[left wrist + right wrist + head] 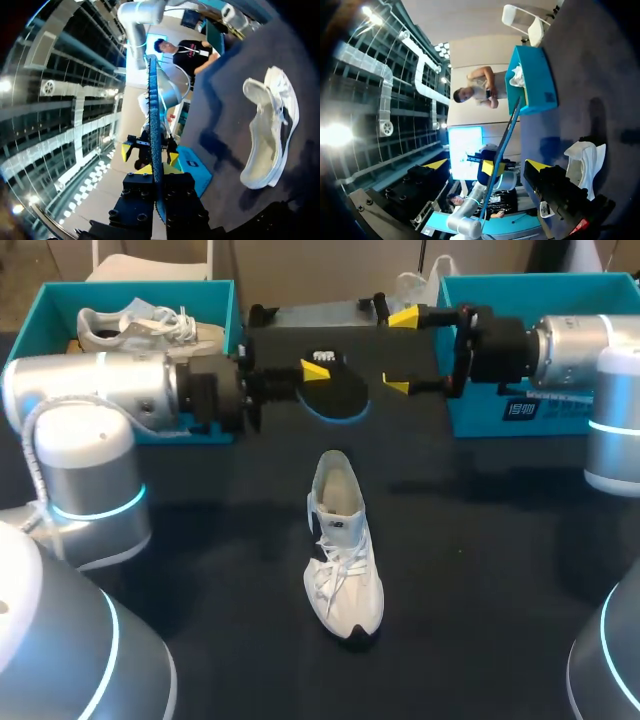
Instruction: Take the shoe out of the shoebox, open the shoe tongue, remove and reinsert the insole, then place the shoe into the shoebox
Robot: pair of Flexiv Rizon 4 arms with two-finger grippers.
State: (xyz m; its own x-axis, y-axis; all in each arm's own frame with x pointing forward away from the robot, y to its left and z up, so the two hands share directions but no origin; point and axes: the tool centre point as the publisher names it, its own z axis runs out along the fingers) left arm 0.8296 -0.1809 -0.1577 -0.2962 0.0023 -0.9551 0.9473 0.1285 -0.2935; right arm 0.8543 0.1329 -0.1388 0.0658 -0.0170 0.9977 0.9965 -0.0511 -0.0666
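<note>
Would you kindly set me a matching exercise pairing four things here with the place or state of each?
1 shoe
2 insole
3 other shoe
4 right gripper

A in the left box
B open
C on the table
D in the left gripper

Pairs: 1-C, 2-D, 3-A, 4-B.

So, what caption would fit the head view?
Left end effector grips a black insole beyond the white sneaker lying on the dark table, right end effector open opposite.
</note>
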